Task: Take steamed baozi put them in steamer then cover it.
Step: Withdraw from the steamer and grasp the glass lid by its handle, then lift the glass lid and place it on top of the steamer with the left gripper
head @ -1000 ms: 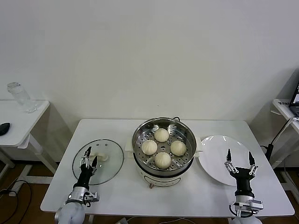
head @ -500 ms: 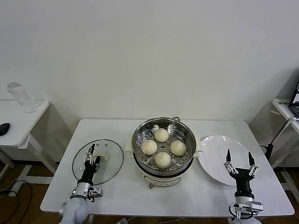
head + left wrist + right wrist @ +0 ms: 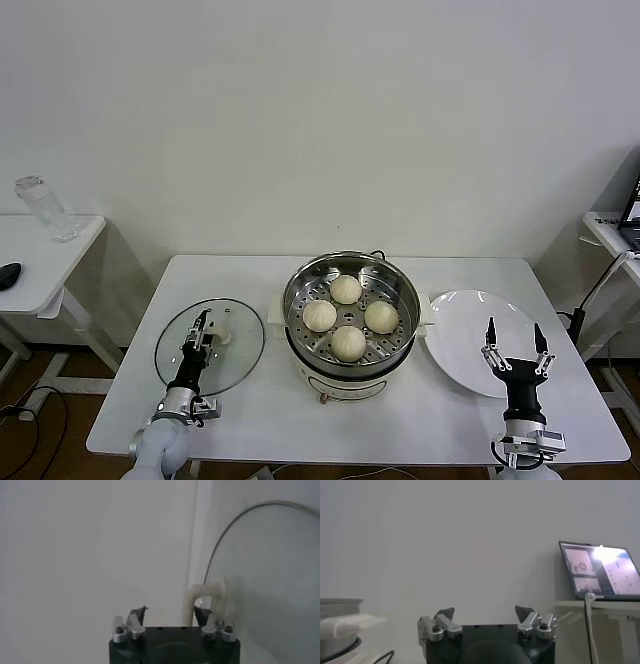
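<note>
Left claw, lower left, half-narrowed around the cover handle, no firm grip visible; right claw, lower right, wide, empty.

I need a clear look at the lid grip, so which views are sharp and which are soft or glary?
Head view: evenly lit, sharp, soft shadows under the round steel steamer. Left wrist view: hazy, the clear glass lid washed out. Right wrist view: bright laptop screen glares.

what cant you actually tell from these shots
- Left gripper over the cover: head view too small, and the wrist view does not settle whether it touches the cream handle.
- Steamer: cut off by the right wrist view's edge.
- Laptop screen: contents blurred.
- Plate: near edge hidden by the right gripper.
</note>
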### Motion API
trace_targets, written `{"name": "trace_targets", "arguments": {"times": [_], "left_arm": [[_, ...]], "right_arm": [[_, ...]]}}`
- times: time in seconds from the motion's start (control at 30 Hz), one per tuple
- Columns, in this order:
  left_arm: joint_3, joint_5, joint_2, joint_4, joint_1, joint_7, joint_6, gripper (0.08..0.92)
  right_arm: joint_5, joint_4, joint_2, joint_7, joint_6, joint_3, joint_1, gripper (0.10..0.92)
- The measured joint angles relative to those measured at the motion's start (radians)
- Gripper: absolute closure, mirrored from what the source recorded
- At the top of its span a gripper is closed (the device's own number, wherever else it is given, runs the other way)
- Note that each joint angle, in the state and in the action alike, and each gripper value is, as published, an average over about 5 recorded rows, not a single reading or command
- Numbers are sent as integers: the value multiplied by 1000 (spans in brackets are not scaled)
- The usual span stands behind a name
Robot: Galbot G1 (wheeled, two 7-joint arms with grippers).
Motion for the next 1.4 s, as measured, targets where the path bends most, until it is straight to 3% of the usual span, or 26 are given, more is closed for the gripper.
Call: {"name": "trace_targets", "arguments": {"times": [0.3, 0.4, 0.67, 1.03, 1.2, 1.4], "left_arm": [[-10, -8, 6, 3, 4, 5, 4, 760], [-17, -17, 11, -9, 11, 6, 2, 809], [-60, -61, 47, -121, 52, 18, 10, 812], [-113, -115, 110, -448, 135, 61, 75, 812], [-60, -116, 123, -607, 147, 97, 133, 812], [101, -123, 116, -726, 114, 151, 255, 812]], "right_arm": [[-4, -2, 1, 0, 0, -6, 5, 203], [-5, -6, -1, 0, 0, -7, 7, 203], [-6, -11, -4, 0, 0, -8, 15, 203], [-22, -19, 10, 9, -1, -19, 23, 203], [-35, -25, 20, 18, -5, -17, 28, 203], [-49, -35, 27, 30, -18, -12, 39, 203]]}}
